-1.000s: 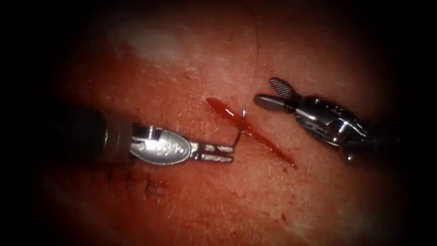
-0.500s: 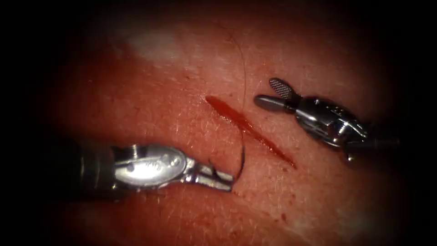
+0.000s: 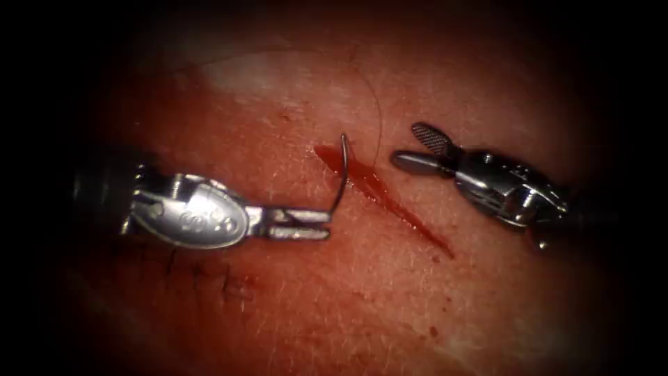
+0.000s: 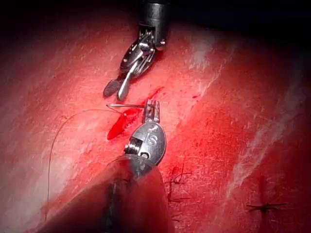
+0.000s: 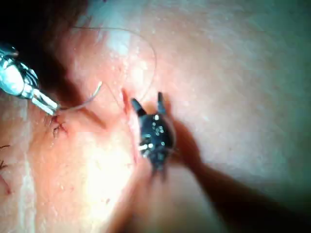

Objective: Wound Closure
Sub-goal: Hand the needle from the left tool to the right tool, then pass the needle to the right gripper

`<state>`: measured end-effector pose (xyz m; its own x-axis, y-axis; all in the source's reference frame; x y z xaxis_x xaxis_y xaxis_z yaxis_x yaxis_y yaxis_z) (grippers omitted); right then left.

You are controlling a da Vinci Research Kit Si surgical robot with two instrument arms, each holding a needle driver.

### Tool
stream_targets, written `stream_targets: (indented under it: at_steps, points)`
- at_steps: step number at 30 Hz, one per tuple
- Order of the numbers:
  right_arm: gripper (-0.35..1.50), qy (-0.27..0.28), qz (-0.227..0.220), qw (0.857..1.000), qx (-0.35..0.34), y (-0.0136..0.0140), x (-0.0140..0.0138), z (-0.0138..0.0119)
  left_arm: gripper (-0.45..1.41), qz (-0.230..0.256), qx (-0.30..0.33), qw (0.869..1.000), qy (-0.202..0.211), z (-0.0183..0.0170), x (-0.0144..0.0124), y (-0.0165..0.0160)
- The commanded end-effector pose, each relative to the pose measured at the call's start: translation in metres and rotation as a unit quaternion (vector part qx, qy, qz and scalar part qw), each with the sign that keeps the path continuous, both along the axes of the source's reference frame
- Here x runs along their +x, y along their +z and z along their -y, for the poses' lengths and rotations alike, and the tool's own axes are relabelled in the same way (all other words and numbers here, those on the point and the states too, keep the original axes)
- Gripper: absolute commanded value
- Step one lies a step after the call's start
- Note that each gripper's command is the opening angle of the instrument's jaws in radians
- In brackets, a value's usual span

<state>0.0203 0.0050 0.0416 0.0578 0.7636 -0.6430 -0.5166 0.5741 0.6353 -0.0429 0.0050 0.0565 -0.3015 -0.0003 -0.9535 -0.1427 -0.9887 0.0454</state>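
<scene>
Needle [image 3: 340,175] gripped near one end by left tool [image 3: 327,226], free above cut's [image 3: 390,200] far end, out of tissue [image 3: 292,292]. Thread [image 3: 372,97] trails far. Right tool [image 3: 410,145] right of cut, jaws wide, empty.

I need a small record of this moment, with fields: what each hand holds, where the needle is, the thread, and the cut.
left hand: shut on the needle, gripping one end of its curve
right hand: open, holds nothing, on the right of the cut
needle: stands free above the tissue, free end up near the cut's upper end; not in the tissue
thread: thin arc above the cut
cut: open, with red fluid
</scene>
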Motion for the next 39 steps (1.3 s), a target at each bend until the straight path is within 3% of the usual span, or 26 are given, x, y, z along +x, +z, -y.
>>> stream_targets:
  at_steps: [1, 3, 5, 8, 12, 15, 18, 20, 21, 29, 39]
  points:
    - [0.51, -0.005, 0.000, 1.000, -0.001, -0.0001, 0.0006, 0.0005, -0.45, -0.004, -0.008, 1.000, -0.002, 0.0003, -0.0006, 0.0005]
    - [0.56, -0.012, -0.006, 1.000, 0.006, -0.0012, 0.0006, 0.0003, -0.45, -0.008, -0.017, 1.000, -0.008, -0.0003, -0.0008, 0.0002]
    - [0.36, -0.020, -0.014, 1.000, 0.012, -0.0024, 0.0007, 0.0002, -0.45, -0.010, -0.027, 1.000, -0.010, -0.0007, -0.0010, 0.0001]
    - [0.29, -0.026, -0.028, 0.999, 0.029, -0.0045, 0.0008, -0.0002, -0.45, -0.018, -0.037, 0.999, -0.014, -0.0017, -0.0016, 0.0000]
    - [0.17, -0.026, -0.052, 0.995, 0.081, -0.0073, 0.0012, -0.0008, -0.45, -0.024, -0.051, 0.998, -0.016, -0.0031, -0.0023, -0.0005]
    - [0.14, -0.012, -0.084, 0.984, 0.159, -0.0089, 0.0017, -0.0007, -0.45, -0.027, -0.064, 0.997, -0.019, -0.0031, -0.0024, -0.0008]
    - [0.21, 0.004, -0.104, 0.971, 0.215, -0.0093, 0.0022, -0.0005, -0.45, -0.034, -0.078, 0.996, -0.018, -0.0026, -0.0026, -0.0005]
    - [0.49, -0.002, -0.105, 0.966, 0.237, -0.0092, 0.0026, -0.0002, -0.45, -0.043, -0.097, 0.994, -0.019, -0.0016, -0.0034, 0.0003]
    - [0.54, -0.001, -0.111, 0.961, 0.255, -0.0091, 0.0027, 0.0001, -0.45, -0.049, -0.109, 0.993, -0.019, -0.0009, -0.0040, 0.0009]
    - [0.86, -0.002, -0.125, 0.948, 0.293, -0.0087, 0.0030, 0.0008, -0.45, -0.064, -0.131, 0.989, -0.024, 0.0006, -0.0056, 0.0030]
    - [0.86, 0.024, -0.100, 0.944, 0.314, -0.0085, 0.0034, 0.0006, -0.45, -0.075, -0.139, 0.987, -0.020, 0.0008, -0.0055, 0.0028]
